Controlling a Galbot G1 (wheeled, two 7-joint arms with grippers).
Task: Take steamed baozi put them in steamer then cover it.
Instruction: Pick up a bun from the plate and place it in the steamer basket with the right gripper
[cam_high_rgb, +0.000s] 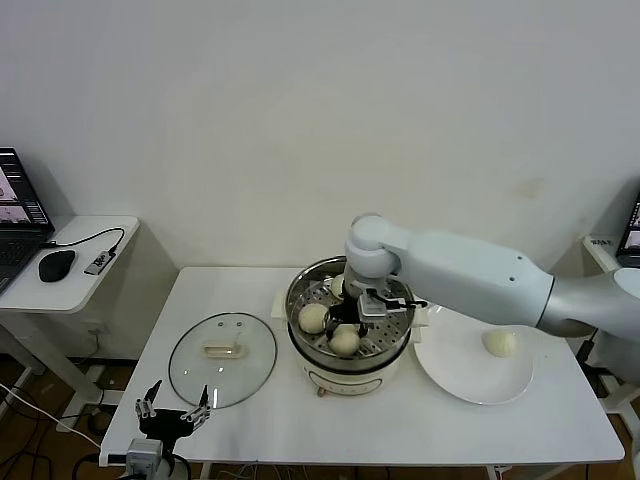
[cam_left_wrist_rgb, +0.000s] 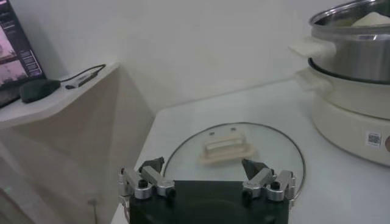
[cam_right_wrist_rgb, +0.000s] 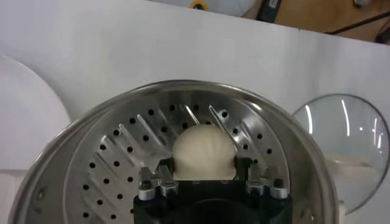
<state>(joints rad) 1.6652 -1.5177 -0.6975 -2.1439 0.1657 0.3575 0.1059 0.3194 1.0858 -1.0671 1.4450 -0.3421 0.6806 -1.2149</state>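
The steamer stands mid-table, its perforated tray showing. My right gripper reaches down into it, shut on a steamed baozi held just over the tray. In the head view two baozi lie in the pot by the gripper. A pale rounded shape peeks out behind the wrist. Another baozi sits on the white plate. The glass cover lies flat left of the steamer. My left gripper waits open at the table's front left edge, near the cover.
The white plate lies right of the steamer. A low side table at the far left carries a laptop, a mouse and a cable. The steamer's cream base rises to one side of the left gripper.
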